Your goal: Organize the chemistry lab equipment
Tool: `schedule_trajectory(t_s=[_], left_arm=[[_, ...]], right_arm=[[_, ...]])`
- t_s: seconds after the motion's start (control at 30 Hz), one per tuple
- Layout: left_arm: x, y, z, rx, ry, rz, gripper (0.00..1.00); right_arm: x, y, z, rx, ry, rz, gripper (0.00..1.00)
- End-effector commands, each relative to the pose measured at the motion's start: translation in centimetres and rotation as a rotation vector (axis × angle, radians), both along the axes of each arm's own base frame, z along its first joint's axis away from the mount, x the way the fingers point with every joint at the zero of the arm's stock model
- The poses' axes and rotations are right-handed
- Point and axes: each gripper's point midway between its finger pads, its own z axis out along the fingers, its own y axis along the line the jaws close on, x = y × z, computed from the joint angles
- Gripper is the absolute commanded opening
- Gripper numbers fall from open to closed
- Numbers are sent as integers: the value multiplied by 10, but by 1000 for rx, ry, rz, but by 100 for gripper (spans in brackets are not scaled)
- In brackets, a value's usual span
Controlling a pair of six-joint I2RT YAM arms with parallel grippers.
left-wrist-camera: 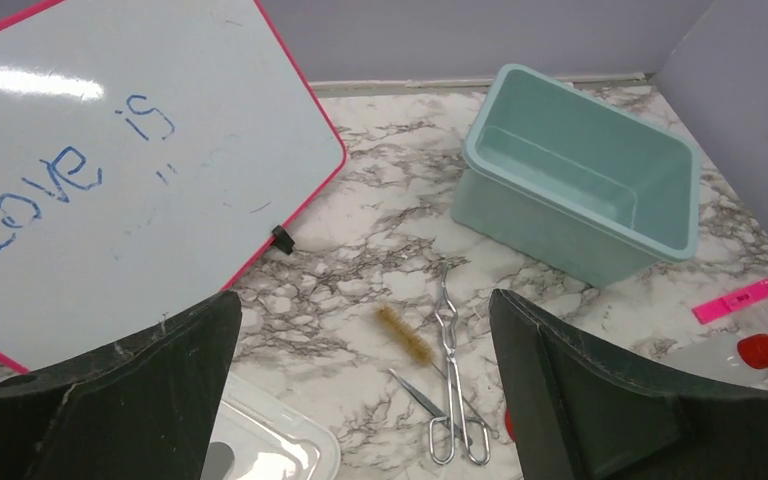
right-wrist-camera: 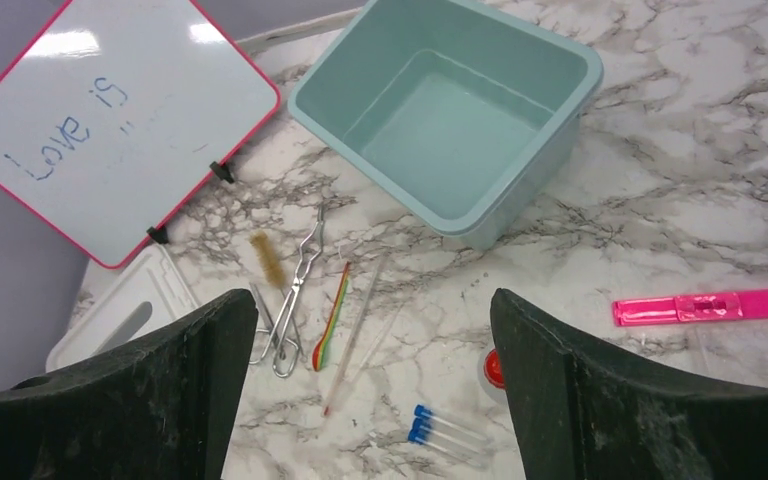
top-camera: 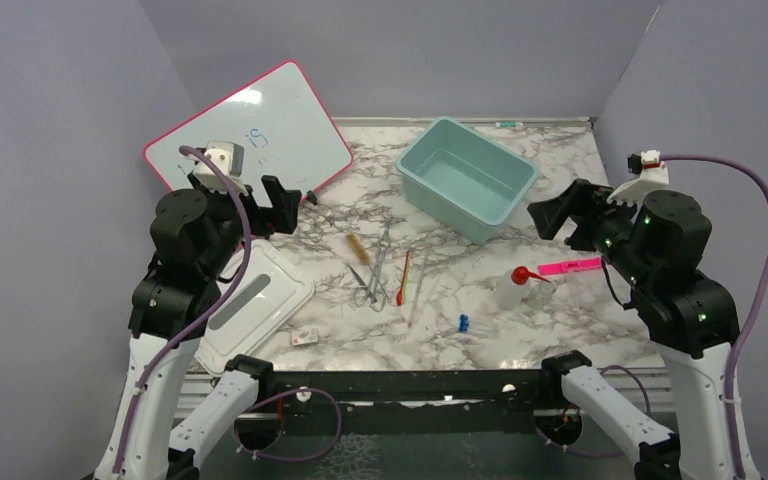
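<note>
Grey-walled marble table [top-camera: 380, 200], teal bin [top-camera: 468, 178] at the back, presumably there to take the tools. Lying loose just before it: forceps [top-camera: 377, 262], brush [top-camera: 359, 248], red stick [top-camera: 402, 280], clear rod [top-camera: 419, 290]; bottle [top-camera: 512, 288] further right. Hovering at either side, left gripper [left-wrist-camera: 362, 300] and right gripper [right-wrist-camera: 372, 295], both spread wide, pinching nothing.

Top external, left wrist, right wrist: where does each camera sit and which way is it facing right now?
Top external: high behind the bases, looking down and forward over the marble table; both arms show, left gripper and right gripper open.
Left wrist: on the left arm, facing forward-right toward the teal bin; its own fingers frame the bottom.
Right wrist: on the right arm, looking down and left at the bin; its own fingers frame the bottom.
Shared: both wrist views show the bin, whiteboard, brush and forceps.
</note>
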Motion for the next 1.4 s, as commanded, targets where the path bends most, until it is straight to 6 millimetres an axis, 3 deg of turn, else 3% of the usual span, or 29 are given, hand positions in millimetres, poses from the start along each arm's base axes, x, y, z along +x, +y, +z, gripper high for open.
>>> schedule_trajectory(t_s=[0.0, 0.13, 0.23, 0.3, 0.53, 0.7, 0.83, 1.0, 1.2, 1.37], left_arm=[[-8, -15, 14, -37, -68, -98, 98], [-20, -39, 13, -61, -86, -246, 98], [-27, -53, 7, -82, -79, -340, 99], [-29, -61, 1, -94, -73, -386, 99], [-30, -73, -19, -135, -50, -453, 99], [-27, -76, -36, -151, -28, -458, 99], [-23, -75, -46, -158, -7, -442, 99], [-20, -74, -51, -156, 5, -427, 99], [-15, -72, -56, -157, 14, -402, 99], [-11, -71, -61, -161, 28, -390, 99]], right_arm=[[-14, -9, -14, -11, 44, -38, 93], [-26, -17, -13, 28, 42, -86, 82], [-37, -20, -16, 15, 33, -76, 80], [-42, -21, -28, -6, 87, -77, 80], [-53, -15, -98, -65, 370, -41, 84], [-53, -9, -159, -69, 562, -49, 83], [-48, -10, -189, -62, 617, -96, 83], [-39, -19, -194, -71, 600, -174, 82], [-28, -11, -211, 15, 620, -221, 70], [-19, -11, -224, 45, 610, -260, 73]])
